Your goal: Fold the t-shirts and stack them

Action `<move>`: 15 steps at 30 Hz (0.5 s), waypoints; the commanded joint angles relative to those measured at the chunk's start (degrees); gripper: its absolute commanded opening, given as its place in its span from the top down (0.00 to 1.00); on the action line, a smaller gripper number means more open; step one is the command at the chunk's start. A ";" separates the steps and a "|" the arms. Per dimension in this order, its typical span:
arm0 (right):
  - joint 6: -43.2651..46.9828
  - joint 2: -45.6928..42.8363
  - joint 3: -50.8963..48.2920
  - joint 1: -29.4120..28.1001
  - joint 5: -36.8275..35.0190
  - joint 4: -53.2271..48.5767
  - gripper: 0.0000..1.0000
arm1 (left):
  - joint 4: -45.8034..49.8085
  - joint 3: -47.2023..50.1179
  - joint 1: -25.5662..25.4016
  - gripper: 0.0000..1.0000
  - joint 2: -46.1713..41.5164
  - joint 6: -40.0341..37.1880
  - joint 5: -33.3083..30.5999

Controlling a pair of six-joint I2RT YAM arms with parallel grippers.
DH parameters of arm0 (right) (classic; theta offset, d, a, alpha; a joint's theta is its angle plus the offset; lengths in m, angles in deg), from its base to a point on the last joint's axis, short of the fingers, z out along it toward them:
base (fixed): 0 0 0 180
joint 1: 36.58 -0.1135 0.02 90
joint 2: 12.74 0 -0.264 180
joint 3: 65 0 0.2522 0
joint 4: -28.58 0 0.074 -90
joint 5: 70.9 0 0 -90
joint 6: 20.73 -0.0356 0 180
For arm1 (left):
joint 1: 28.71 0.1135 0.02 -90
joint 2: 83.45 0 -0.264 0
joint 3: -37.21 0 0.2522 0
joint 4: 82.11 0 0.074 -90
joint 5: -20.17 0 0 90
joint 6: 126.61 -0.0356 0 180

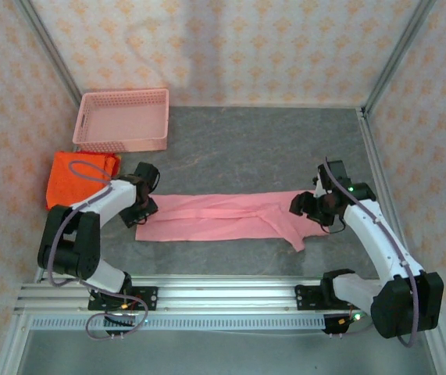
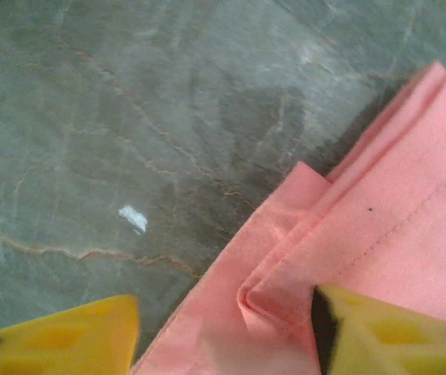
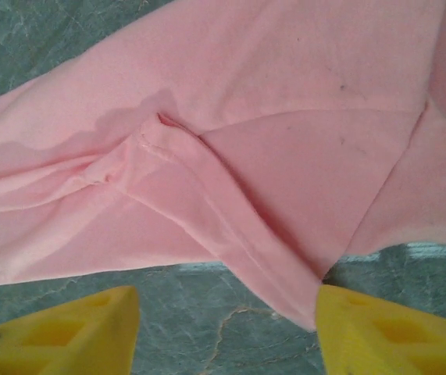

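The light pink t-shirt lies folded into a long strip across the middle of the table. My left gripper stands open over the strip's left end, its yellow fingers straddling a folded corner of the pink t-shirt. My right gripper stands open at the right end, where a sleeve hangs toward the near edge. In the right wrist view the pink t-shirt sits just beyond the fingers, a pointed flap reaching down between them. An orange-red t-shirt lies folded at the far left.
A rigid pink mesh basket stands at the back left, just behind the orange-red shirt. Grey marbled table stretches behind the pink strip. Patterned walls enclose three sides, and a metal rail runs along the near edge.
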 commanded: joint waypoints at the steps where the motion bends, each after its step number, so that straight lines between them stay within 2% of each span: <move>1: 0.08 0.43 2.28 -0.53 -2.27 2.21 0.36 | 3.29 -2.09 -0.75 0.25 -3.71 0.19 -3.82; 3: -0.62 2.26 2.32 -2.10 -2.66 4.47 0.38 | 3.33 -3.13 -1.90 0.17 -4.05 0.25 -3.61; 4: -1.04 3.19 2.13 -3.27 -2.97 5.72 0.39 | 3.19 -3.60 -2.74 0.16 -4.04 0.36 -3.50; 7: -2.30 7.97 1.11 -7.03 -4.12 9.40 0.40 | 2.66 -5.14 -5.78 0.15 -3.08 1.17 -3.18; 10: -3.66 12.93 0.63 -9.35 -7.52 8.43 0.47 | 2.04 -6.29 -8.33 0.15 -1.60 2.18 -2.59; 15: -6.90 13.20 -3.22 -9.72 -10.39 3.65 0.49 | 1.38 -7.23 -10.44 0.15 -0.47 2.92 -1.87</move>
